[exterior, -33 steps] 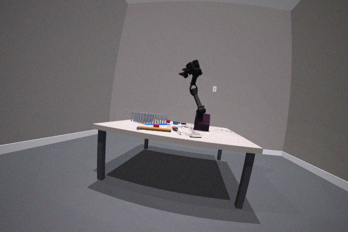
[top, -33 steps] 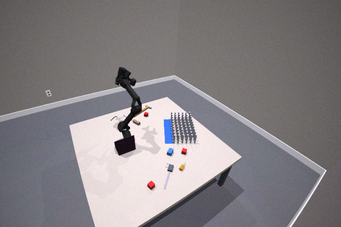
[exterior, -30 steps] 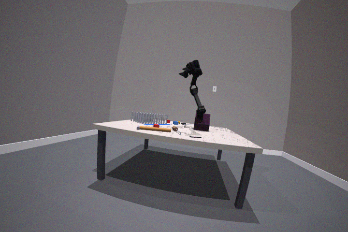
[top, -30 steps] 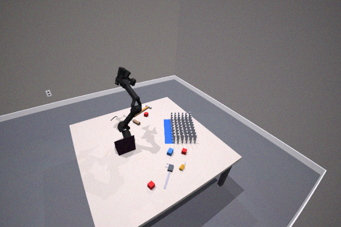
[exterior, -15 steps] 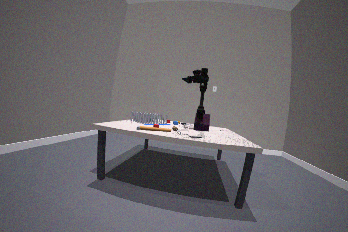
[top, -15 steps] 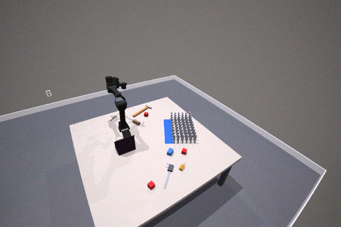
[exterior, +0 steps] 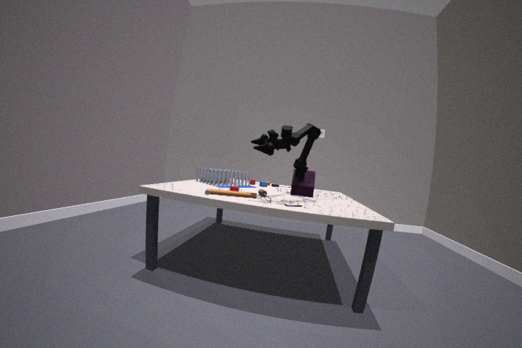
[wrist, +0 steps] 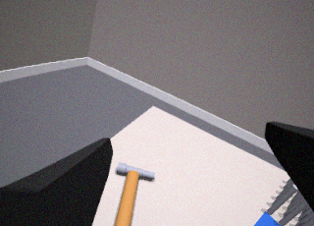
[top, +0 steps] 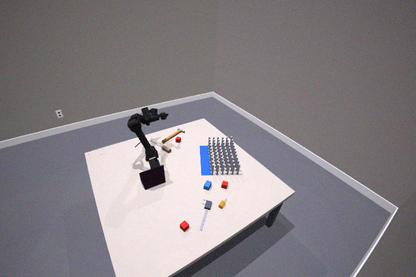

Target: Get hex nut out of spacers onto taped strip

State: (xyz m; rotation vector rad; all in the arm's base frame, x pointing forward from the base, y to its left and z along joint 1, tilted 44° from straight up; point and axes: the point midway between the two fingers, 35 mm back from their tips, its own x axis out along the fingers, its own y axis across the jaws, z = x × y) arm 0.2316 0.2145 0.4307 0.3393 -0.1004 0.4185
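Observation:
A field of grey standing spacers [top: 223,156] [exterior: 222,175] [wrist: 290,208] stands on the white table [top: 143,225], with a blue taped strip [top: 204,160] along its left side. The nut is hidden among the spacers. My gripper [top: 164,115] [exterior: 258,145] [wrist: 188,139] is open and empty, high above the table's far part. Below it lie a wooden-handled hammer [top: 172,134] [exterior: 232,191] [wrist: 126,213], a file with a wooden handle [top: 161,145] and a thin wire hook [top: 137,143].
A red cube [top: 178,139] lies by the hammer. A blue cube [top: 207,184], red cubes [top: 224,184] [top: 184,225], a small yellow block [top: 222,204] and a grey-headed scraper [top: 205,213] lie on the near half. The arm's dark base [top: 152,176] [exterior: 303,183] stands at left.

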